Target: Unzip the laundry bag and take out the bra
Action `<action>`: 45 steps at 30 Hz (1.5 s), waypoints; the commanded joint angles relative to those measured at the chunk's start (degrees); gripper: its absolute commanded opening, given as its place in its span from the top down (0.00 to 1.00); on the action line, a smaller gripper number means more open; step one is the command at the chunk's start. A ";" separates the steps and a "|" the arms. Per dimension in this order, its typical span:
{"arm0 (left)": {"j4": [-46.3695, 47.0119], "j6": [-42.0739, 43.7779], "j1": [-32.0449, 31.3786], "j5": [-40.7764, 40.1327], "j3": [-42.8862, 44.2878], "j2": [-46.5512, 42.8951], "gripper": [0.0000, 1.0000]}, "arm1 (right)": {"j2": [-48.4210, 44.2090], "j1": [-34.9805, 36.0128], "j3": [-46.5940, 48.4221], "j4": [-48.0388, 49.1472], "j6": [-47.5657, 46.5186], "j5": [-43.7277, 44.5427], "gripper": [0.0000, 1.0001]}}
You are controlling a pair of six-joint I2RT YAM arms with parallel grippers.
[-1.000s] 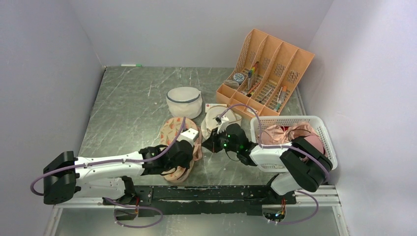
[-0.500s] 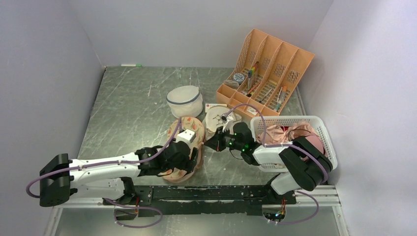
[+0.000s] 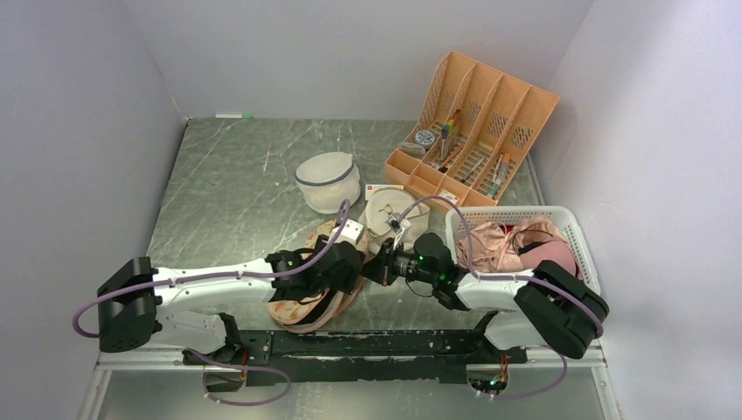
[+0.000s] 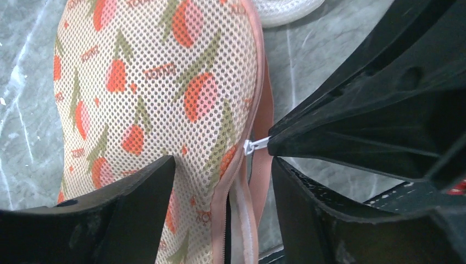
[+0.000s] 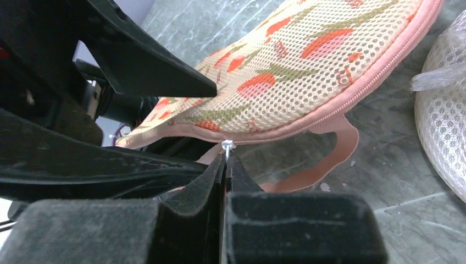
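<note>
The laundry bag (image 3: pixel 304 304) (image 4: pixel 154 82) (image 5: pixel 308 60), beige mesh with an orange-red print and pink zip edging, lies near the table's front, partly under my left arm. My right gripper (image 3: pixel 379 263) (image 5: pixel 226 152) is shut on the small metal zip pull (image 4: pixel 254 146) (image 5: pixel 226 145) at the bag's right edge. My left gripper (image 3: pixel 347 267) (image 4: pixel 221 165) is open, its fingers straddling the zip edge just below the pull without pinching it. Below the pull, a short stretch of zip shows a dark slit. The bra is hidden.
A white dome-shaped mesh bag (image 3: pixel 326 181) and a round cream bag (image 3: pixel 389 213) sit behind the grippers. A white basket (image 3: pixel 507 211) of pink garments stands at the right, with an orange desk organiser (image 3: pixel 477 122) behind it. The bag's pink loop (image 5: pixel 329 159) lies on the table.
My left gripper has opened, up against the right gripper at the zip pull. The bag has shifted toward the front. The right gripper stays shut on the pull.
</note>
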 commanded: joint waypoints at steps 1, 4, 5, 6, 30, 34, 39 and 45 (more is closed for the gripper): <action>0.37 0.92 -0.05 -1.59 -0.22 1.29 0.28 | -2.13 0.95 -1.08 0.73 0.79 2.83 1.00; 1.11 -0.39 -0.05 -0.64 -2.36 0.86 0.36 | -2.71 1.19 -1.95 1.21 1.16 3.55 1.00; 1.51 -0.78 -0.05 -0.39 -3.33 0.53 0.39 | -2.91 1.35 -2.21 1.42 1.16 3.76 1.00; 1.77 -1.16 -0.05 -0.38 -4.15 0.23 0.43 | -3.03 1.34 -2.48 1.49 1.05 4.21 1.00; -5.16 -6.68 0.04 -4.23 -8.05 -7.16 0.93 | -6.47 -12.26 -1.24 -8.54 -3.96 7.20 1.00; -5.29 -5.18 0.04 -2.13 -6.21 -7.63 0.78 | -6.34 -11.96 -2.99 -3.18 -3.20 -0.56 1.00; -0.40 1.45 -0.05 5.03 -4.22 -11.30 0.40 | -5.29 -10.39 -4.49 1.04 -1.78 -4.02 1.00; 6.42 7.07 -0.05 5.87 -3.19 -12.00 0.20 | -5.68 -7.62 -4.38 2.23 -0.44 -3.96 1.00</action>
